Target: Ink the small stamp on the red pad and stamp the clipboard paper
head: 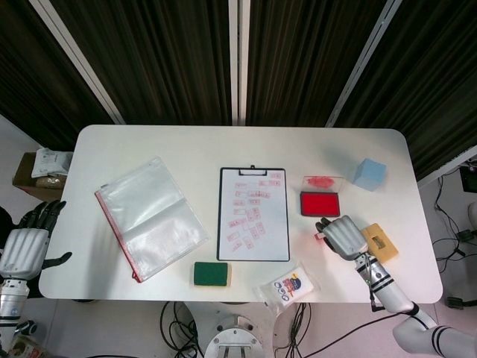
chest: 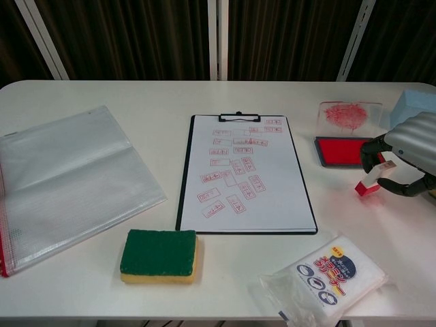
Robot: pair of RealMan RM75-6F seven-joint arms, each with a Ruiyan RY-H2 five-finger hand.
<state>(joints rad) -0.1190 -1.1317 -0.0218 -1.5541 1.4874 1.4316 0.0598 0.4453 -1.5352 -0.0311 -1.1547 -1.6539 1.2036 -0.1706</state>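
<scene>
Small stamp (chest: pixel 368 180): tilted, red end low and left, just near of the red pad (chest: pixel 343 150). My right hand (chest: pixel 407 155) pinches it; my left hand (head: pixel 24 246) hangs released.

White sheet on black-edged clipboard (chest: pixel 245 177) carries scattered red rectangular stamp marks. Bright red square ink pad (chest: pixel 344 150), clear lid (chest: pixel 347 116) smeared red. Green-over-yellow rectangular sponge (chest: pixel 159 255).

Small stamp (chest: pixel 368 181) in right hand (chest: pixel 407 154) — tilted, beside red pad (chest: pixel 344 150)
</scene>
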